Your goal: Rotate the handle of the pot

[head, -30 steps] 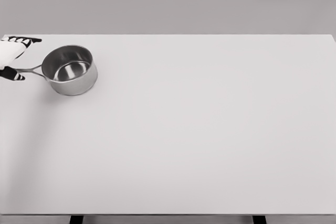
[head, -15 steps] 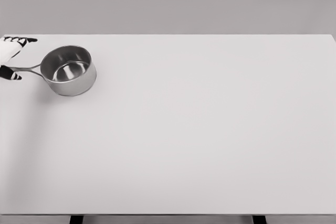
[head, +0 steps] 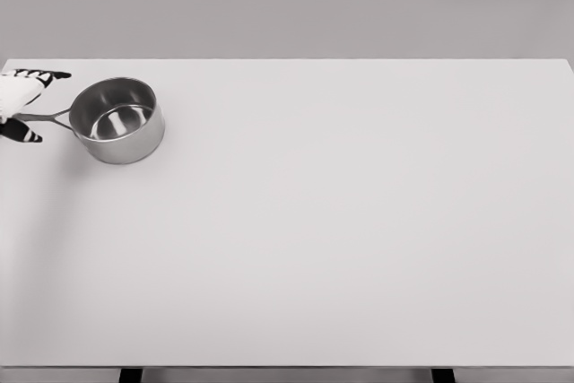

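White table (head: 359, 221) carries unmarked steel pot (head: 117, 120), left hand (head: 18, 100) at handle (head: 49, 117).

the table (head: 359, 239) is a wide, flat, pale grey-white surface that spans nearly the full width of the head view, with two dark legs visible below its near edge. a stainless steel saucepan (head: 117, 120) stands upright on the far left corner area, its thin handle (head: 51, 117) pointing left toward the table's edge.
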Controlling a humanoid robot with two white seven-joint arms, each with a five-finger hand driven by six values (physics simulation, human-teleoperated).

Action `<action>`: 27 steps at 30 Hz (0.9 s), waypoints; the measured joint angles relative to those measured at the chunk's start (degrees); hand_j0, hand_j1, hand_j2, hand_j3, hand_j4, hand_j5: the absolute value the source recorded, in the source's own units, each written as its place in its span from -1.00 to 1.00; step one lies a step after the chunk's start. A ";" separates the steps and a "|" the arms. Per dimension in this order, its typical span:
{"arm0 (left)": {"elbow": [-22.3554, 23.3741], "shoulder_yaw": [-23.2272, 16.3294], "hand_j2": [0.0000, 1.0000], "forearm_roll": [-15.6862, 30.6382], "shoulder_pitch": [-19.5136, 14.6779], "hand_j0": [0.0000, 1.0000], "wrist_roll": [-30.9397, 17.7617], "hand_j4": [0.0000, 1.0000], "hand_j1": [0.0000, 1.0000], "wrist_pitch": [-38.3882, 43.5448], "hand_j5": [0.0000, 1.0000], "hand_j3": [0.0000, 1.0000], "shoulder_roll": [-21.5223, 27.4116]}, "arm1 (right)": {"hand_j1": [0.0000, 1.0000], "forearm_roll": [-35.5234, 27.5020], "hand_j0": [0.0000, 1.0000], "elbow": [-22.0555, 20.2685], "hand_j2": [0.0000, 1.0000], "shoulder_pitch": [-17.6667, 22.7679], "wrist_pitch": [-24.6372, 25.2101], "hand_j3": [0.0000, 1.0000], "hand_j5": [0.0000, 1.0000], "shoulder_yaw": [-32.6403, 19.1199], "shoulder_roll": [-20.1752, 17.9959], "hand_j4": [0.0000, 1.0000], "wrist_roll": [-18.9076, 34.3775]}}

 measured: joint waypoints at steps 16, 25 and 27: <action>-24.60 7.31 1.00 20.01 20.48 1.00 4.94 1.00 1.00 -3.27 1.00 1.00 8.35 | 1.00 0.00 1.00 0.00 1.00 0.00 0.01 1.00 1.00 0.00 0.00 1.00 0.00; -39.34 17.20 1.00 33.63 28.56 1.00 5.65 1.00 1.00 -10.97 1.00 1.00 8.40 | 1.00 0.00 1.00 0.00 1.00 0.00 0.02 1.00 1.00 0.00 0.00 1.00 0.00; -40.12 14.95 1.00 34.22 29.36 1.00 5.57 1.00 1.00 -11.22 1.00 1.00 8.26 | 1.00 0.00 1.00 0.00 1.00 0.00 0.02 1.00 1.00 0.00 0.00 1.00 0.00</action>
